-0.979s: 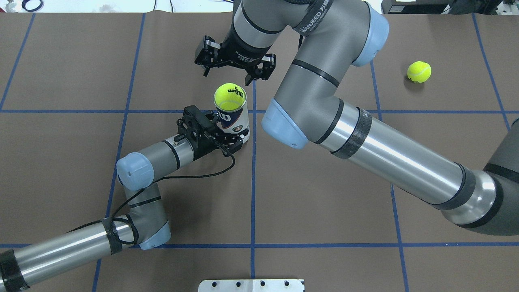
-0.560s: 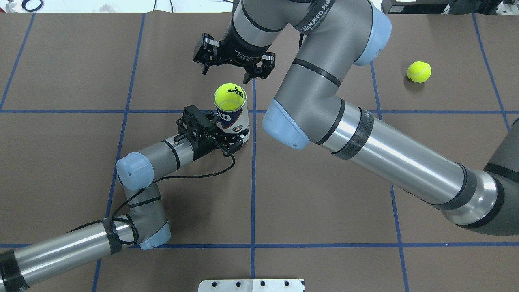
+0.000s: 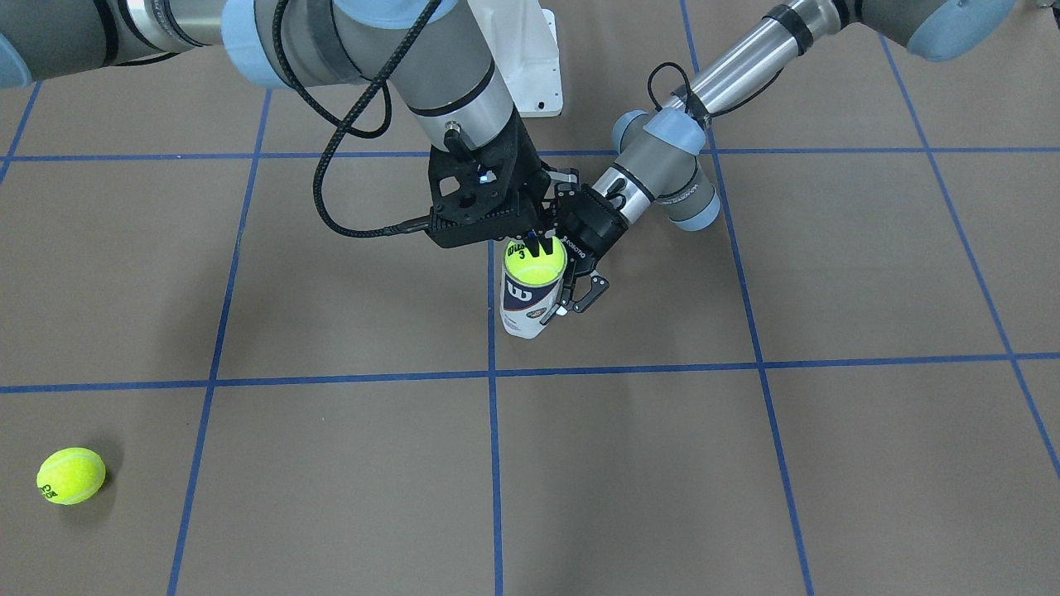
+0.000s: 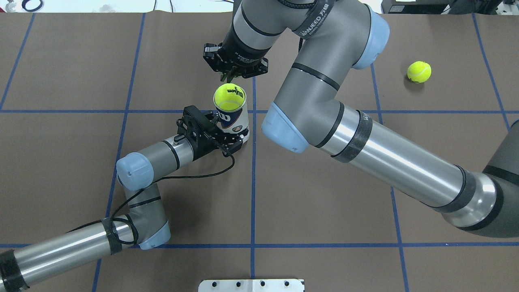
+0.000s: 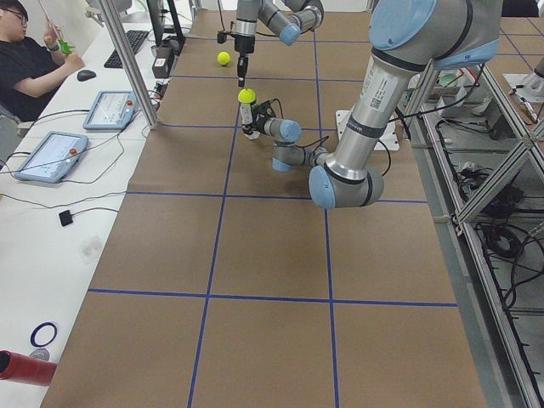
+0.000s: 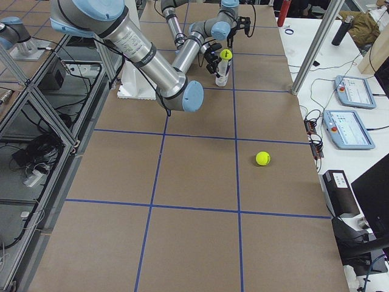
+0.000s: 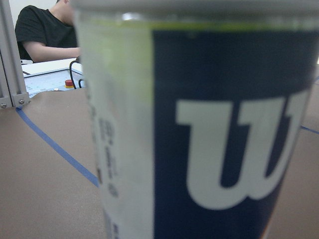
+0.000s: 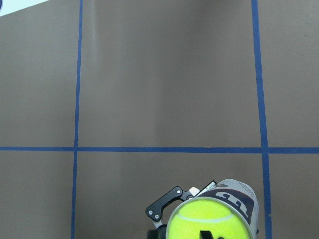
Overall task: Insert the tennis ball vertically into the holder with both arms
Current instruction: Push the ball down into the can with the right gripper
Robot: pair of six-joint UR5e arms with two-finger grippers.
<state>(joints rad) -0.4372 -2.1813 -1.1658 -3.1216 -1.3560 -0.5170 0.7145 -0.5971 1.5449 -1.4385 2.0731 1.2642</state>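
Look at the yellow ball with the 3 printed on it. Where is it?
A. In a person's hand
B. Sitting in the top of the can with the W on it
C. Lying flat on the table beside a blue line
B: the tennis ball with the 3 rests in the open mouth of the upright holder. The other ball is the one lying on the table.

This is a robotics lab: 2 silver-grey tubular robot arms with pale blue joint caps reach over a brown paper-covered table gridded with blue tape lines. Beside it, a white side bench holds 2 grey touchscreen pendants with red buttons, near aluminium frame posts. A seated person in a black shirt and loose black cables complete it.
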